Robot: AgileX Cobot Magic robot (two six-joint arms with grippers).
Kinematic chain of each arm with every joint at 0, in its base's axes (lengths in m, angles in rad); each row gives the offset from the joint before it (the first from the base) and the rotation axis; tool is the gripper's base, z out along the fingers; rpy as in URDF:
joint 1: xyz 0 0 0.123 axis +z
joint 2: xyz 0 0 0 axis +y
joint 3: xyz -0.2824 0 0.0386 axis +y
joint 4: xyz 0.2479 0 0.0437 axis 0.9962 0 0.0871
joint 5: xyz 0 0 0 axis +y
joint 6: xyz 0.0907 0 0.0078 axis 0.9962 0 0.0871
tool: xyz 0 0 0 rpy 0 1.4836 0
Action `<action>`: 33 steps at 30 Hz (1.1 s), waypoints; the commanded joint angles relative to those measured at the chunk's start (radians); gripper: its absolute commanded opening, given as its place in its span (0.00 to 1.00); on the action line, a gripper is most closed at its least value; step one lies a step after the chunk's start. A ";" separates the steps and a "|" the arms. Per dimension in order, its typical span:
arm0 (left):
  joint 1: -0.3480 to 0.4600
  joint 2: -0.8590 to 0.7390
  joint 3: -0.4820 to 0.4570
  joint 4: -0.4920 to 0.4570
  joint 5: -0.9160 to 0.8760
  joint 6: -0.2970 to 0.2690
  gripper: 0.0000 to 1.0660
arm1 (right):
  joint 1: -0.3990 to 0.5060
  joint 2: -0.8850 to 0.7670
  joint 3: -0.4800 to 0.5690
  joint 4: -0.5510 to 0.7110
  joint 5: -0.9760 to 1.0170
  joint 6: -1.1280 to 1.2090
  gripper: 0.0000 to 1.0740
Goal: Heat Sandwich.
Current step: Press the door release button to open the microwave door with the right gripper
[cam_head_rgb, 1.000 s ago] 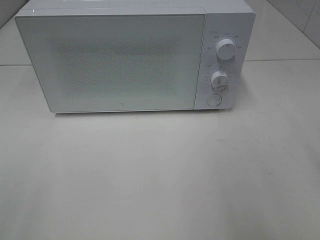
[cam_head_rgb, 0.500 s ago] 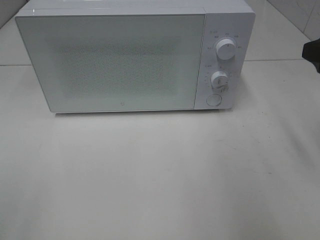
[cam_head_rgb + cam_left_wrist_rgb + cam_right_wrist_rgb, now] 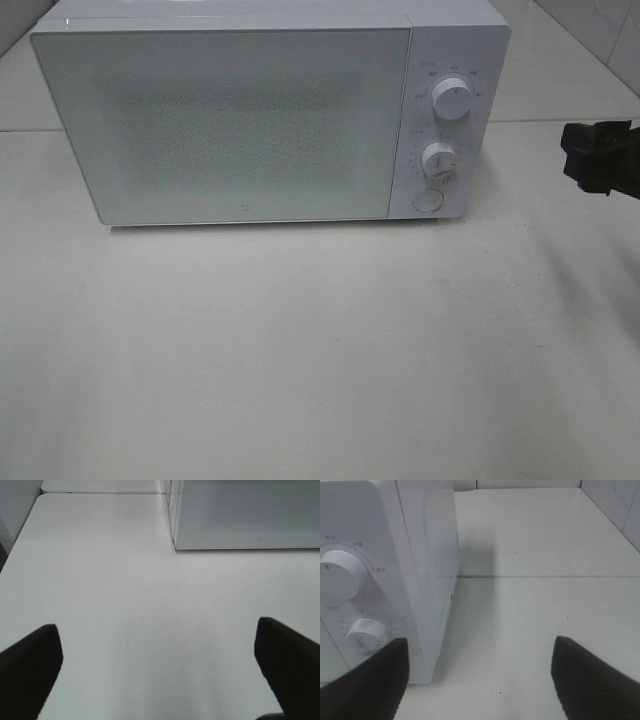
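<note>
A white microwave [image 3: 230,120] stands at the back of the table with its door shut. Its two knobs [image 3: 452,100] and a round button [image 3: 428,200] are on its right panel. The sandwich is out of view. My right gripper [image 3: 600,160] enters at the right edge, level with the control panel and apart from it. In the right wrist view it is open [image 3: 480,680] with the microwave's right side and knobs [image 3: 340,575] beside it. My left gripper [image 3: 160,675] is open and empty over bare table, with the microwave's front left corner [image 3: 176,545] ahead.
The white table [image 3: 320,350] stretches in front of the microwave. A tiled wall [image 3: 600,30] rises at the back right. The table's left edge [image 3: 15,545] shows in the left wrist view.
My right gripper has come in from the right edge and moved left and down toward the microwave's control panel. The microwave has not moved.
</note>
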 commanded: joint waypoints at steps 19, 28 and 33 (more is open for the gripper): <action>0.002 -0.026 0.003 -0.001 -0.005 -0.002 0.95 | 0.479 0.228 0.081 0.514 -0.385 -0.234 0.71; 0.002 -0.026 0.003 -0.001 -0.005 -0.002 0.95 | 0.652 0.358 0.064 0.679 -0.459 -0.238 0.71; 0.002 -0.026 0.003 -0.001 -0.005 -0.002 0.95 | 0.690 0.406 0.041 0.713 -0.462 -0.237 0.71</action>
